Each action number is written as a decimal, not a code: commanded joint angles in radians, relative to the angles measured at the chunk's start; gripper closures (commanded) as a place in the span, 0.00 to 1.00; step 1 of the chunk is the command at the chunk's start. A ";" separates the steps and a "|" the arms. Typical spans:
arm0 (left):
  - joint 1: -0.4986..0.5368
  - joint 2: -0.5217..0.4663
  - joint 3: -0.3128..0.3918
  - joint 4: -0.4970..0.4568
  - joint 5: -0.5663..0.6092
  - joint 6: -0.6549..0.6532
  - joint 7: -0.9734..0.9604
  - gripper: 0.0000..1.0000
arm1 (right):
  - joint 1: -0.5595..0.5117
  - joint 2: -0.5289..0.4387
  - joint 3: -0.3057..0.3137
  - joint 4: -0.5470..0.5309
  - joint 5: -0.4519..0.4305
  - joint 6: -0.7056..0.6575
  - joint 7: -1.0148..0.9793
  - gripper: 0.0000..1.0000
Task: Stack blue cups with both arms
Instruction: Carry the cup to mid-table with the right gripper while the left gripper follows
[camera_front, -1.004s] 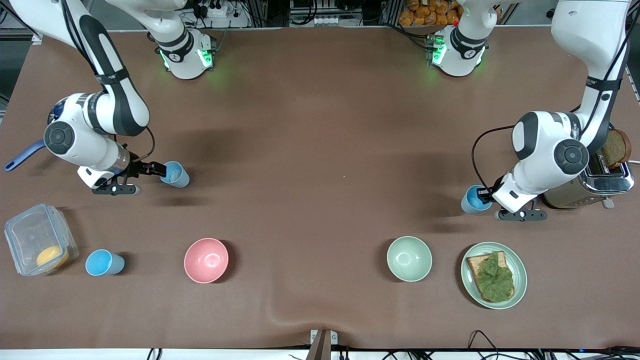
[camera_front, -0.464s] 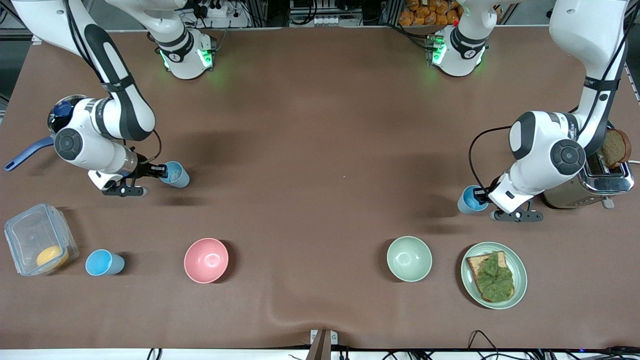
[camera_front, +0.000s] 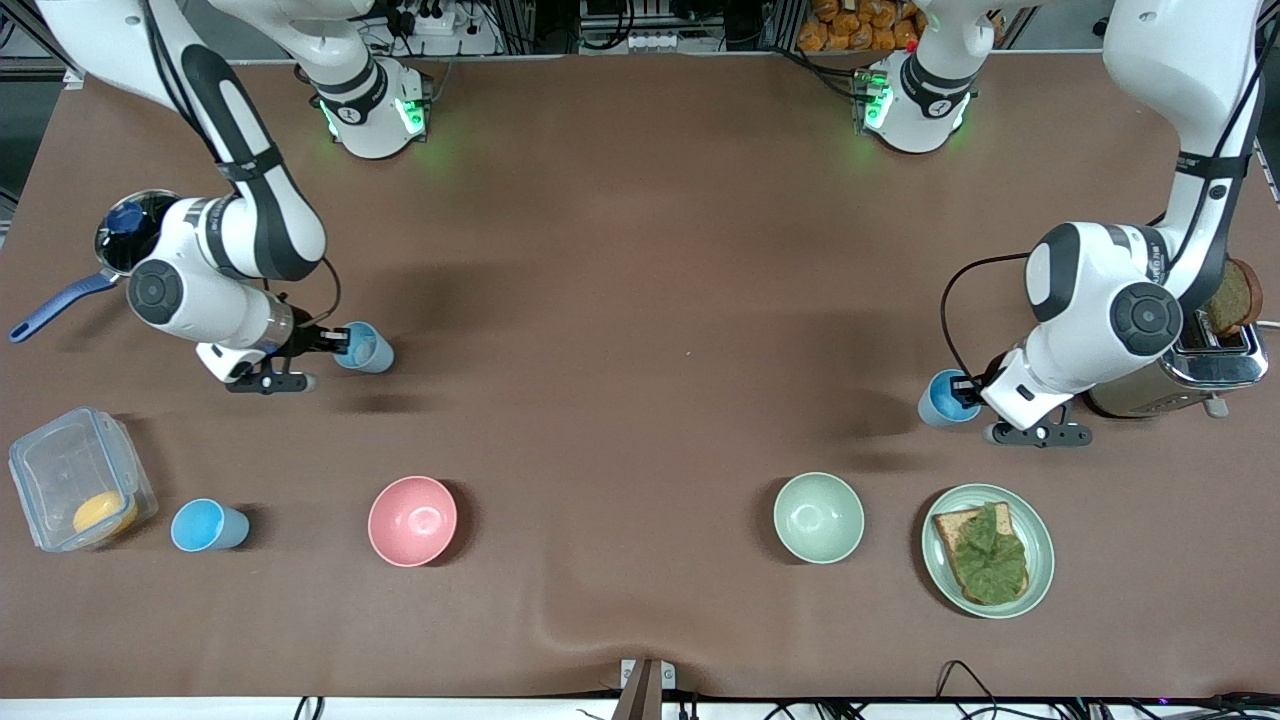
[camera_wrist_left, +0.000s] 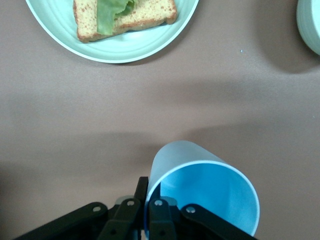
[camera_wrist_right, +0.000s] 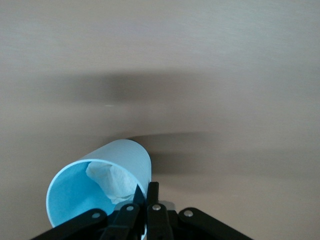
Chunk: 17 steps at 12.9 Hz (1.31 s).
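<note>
Three blue cups show in the front view. My right gripper (camera_front: 338, 345) is shut on the rim of one blue cup (camera_front: 365, 348), one finger inside and one outside. This cup (camera_wrist_right: 95, 192) is tilted, and a crumpled white paper (camera_wrist_right: 116, 181) lies inside it, next to the right gripper (camera_wrist_right: 146, 197). At the left arm's end, my left gripper (camera_front: 966, 392) is shut the same way on the rim of a second blue cup (camera_front: 940, 399). That cup (camera_wrist_left: 202, 192) is empty, beside the left gripper (camera_wrist_left: 148, 200). The third blue cup (camera_front: 208, 526) stands free beside the clear box.
A pink bowl (camera_front: 412, 520) and a pale green bowl (camera_front: 818, 517) sit nearer the front camera. A plate with toast and lettuce (camera_front: 987, 550) lies by the green bowl. A toaster (camera_front: 1200, 365) stands by the left arm; a clear box (camera_front: 80, 490) and a blue-handled pan (camera_front: 55, 305) by the right.
My right gripper has shut on the rim of its cup and carried it a little toward the table's middle. The left gripper kept its hold, hardly moving.
</note>
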 joint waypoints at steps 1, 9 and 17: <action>0.004 -0.015 -0.005 0.017 0.000 -0.039 0.001 1.00 | 0.061 -0.055 0.020 0.026 0.075 -0.049 0.016 1.00; -0.049 0.011 -0.005 0.090 0.000 -0.065 -0.012 1.00 | 0.533 0.009 0.017 0.170 0.114 0.052 0.735 1.00; -0.128 0.013 -0.014 0.120 -0.003 -0.102 -0.166 1.00 | 0.808 0.312 0.005 0.402 0.054 0.221 1.199 1.00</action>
